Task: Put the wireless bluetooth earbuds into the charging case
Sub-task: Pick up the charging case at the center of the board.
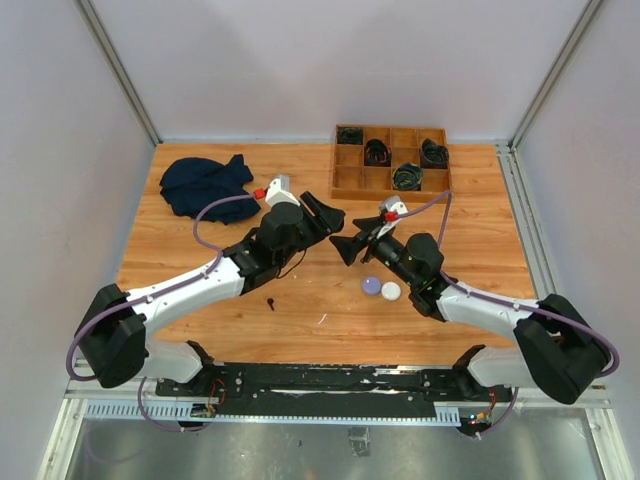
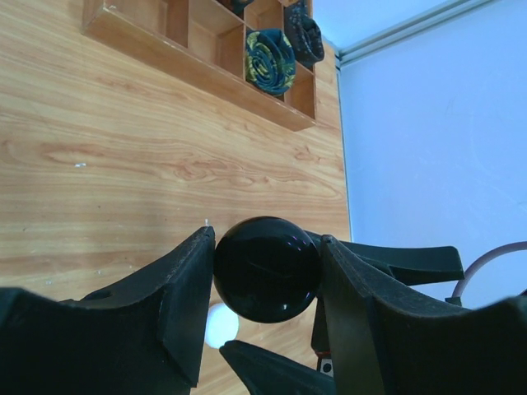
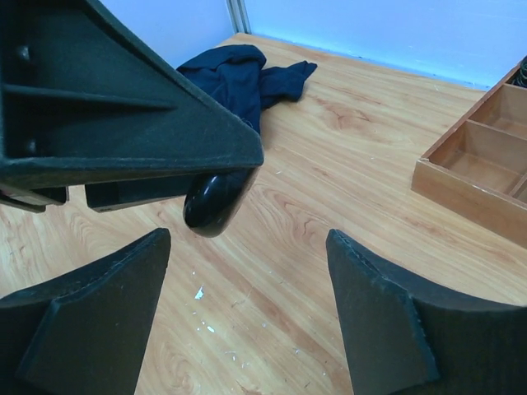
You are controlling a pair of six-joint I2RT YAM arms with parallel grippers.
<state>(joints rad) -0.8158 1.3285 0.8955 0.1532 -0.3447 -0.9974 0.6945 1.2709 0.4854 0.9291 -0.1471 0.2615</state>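
Your left claw (image 2: 268, 247) squeezes the round black case (image 2: 265, 276) off the counter (image 1: 300, 312), maybe so your right claw (image 3: 247, 243), open and empty, can reach it. A black earbud (image 1: 270, 303) lies on the counter.

Your top camera looks down from behind the arm bases over the whole bench (image 1: 320, 290). The left wrist camera sits close behind the left fingers (image 2: 165, 313), facing the wooden compartment tray (image 2: 198, 72). The right wrist one faces the dark blue cloth (image 3: 239, 74). Both catch the black round case (image 2: 268, 269).
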